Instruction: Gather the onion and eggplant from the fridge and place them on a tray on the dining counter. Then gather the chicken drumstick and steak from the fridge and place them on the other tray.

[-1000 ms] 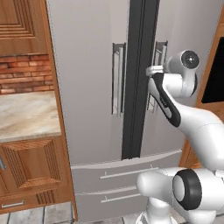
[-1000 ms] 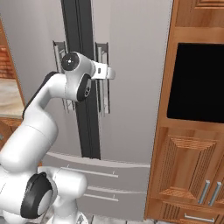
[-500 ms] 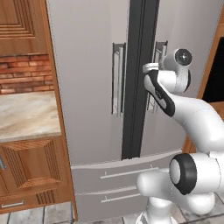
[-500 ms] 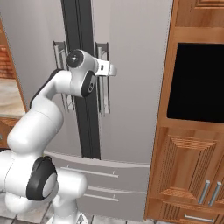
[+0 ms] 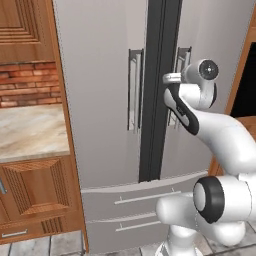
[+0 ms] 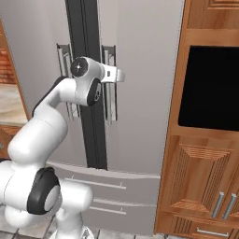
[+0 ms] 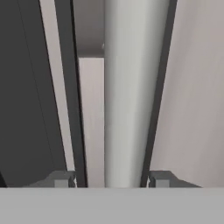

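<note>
Hand view shows the gripper (image 7: 111, 179) spread wide, straddling the long silver bar handle (image 7: 131, 92); base views show the tall pale grey double-door fridge (image 5: 100, 100) closed, handle at 12 o'clock of its drawers.

Claw (image 7: 109, 179) astride fridge (image 5: 100, 100) right handle (image 7: 131, 87)

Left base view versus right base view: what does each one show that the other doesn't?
Left base view shows more of a red brick wall above a beige marbled stone counter. Right base view shows more of a black panel set in wooden cabinetry. Both share the tall pale grey double-door fridge, its silver bar handles, drawers below, and the white arm reaching the right door's handle.
</note>
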You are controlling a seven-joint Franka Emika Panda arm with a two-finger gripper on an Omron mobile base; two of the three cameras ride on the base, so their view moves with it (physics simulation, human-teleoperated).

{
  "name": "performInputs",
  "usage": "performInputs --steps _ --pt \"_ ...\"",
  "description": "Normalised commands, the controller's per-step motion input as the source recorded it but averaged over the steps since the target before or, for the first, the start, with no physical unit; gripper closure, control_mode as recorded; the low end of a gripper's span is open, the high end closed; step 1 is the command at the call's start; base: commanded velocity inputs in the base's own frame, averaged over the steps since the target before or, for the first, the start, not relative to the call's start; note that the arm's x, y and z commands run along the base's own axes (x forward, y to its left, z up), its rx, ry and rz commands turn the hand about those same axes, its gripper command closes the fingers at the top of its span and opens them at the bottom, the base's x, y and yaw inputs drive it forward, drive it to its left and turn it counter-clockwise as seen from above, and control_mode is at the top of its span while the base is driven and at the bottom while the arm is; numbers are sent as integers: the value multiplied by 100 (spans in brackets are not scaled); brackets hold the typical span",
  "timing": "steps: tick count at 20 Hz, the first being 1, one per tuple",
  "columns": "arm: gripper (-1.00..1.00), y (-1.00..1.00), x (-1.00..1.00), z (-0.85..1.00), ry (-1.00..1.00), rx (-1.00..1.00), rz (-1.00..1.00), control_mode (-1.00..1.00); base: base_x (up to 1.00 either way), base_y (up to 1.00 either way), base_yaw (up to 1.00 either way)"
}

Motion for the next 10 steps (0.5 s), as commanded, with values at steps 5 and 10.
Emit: performInputs --steps 5,10 --pt "100 -11 -35 4 1 0 -7 -100 0 0 0" --pt "100 -26 -89 32 0 0 -10 -100 0 0 0"
